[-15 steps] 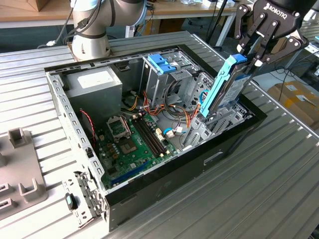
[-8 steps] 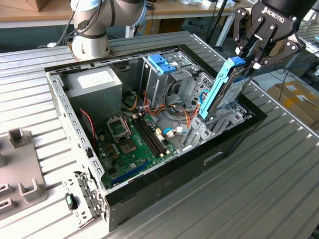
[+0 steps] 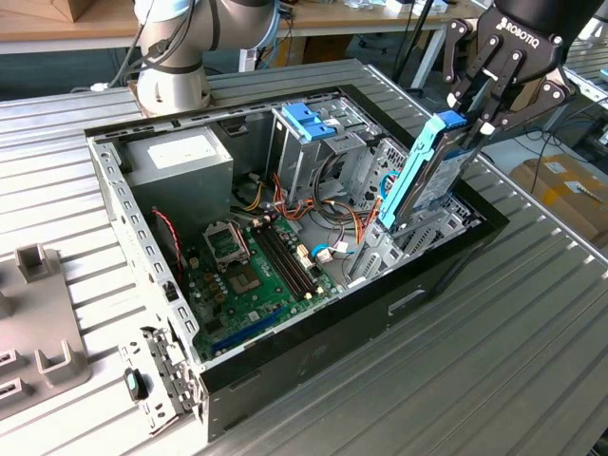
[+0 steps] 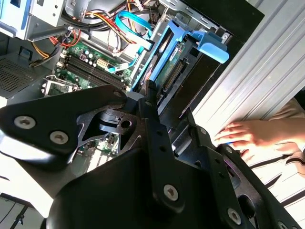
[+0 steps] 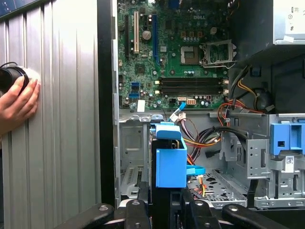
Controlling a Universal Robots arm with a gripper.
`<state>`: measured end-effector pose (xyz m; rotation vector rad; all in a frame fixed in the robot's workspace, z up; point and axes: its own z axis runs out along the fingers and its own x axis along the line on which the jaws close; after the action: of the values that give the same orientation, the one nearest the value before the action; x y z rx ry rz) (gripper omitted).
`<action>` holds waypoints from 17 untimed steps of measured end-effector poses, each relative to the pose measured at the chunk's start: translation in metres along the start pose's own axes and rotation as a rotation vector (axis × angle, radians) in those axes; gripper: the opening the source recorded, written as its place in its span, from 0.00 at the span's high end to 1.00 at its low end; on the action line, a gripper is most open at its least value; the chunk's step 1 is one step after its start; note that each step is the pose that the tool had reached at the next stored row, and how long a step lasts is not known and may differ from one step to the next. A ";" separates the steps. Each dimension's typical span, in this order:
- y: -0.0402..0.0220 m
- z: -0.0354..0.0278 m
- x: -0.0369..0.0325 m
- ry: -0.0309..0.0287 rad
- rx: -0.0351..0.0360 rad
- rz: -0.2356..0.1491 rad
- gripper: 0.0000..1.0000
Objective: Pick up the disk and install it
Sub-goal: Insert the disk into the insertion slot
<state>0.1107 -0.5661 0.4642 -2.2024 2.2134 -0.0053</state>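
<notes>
Clamping the upper end of the silver-grey rectangular disk (image 3: 418,180) in its light-blue plastic carrier, the black gripper (image 3: 472,122) holds it tilted, its lower end inside the open black computer case (image 3: 313,366) beneath. The first wrist view adds a person's hand (image 5: 16,102) on the ribbed table (image 5: 62,143) alongside.

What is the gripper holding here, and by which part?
The black gripper grips the silver-grey hard drive in its light-blue carrier by its upper end.

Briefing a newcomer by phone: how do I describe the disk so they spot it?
In the open computer case, look to the exterior view's right end. The disk stands tilted there, its top in the black gripper; unlike the blue latch mid-case, it is a long blue-edged slab.
</notes>
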 end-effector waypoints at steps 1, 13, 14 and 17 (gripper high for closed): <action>0.0000 0.0001 0.0000 -0.0002 0.0000 0.000 0.65; 0.0000 0.0023 0.0001 0.0014 0.0000 0.000 0.65; 0.0001 0.0027 0.0000 0.0019 0.0000 0.000 0.65; 0.0001 0.0032 0.0000 0.0022 0.0000 0.000 0.65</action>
<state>0.1106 -0.5661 0.4611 -2.2031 2.2150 -0.0077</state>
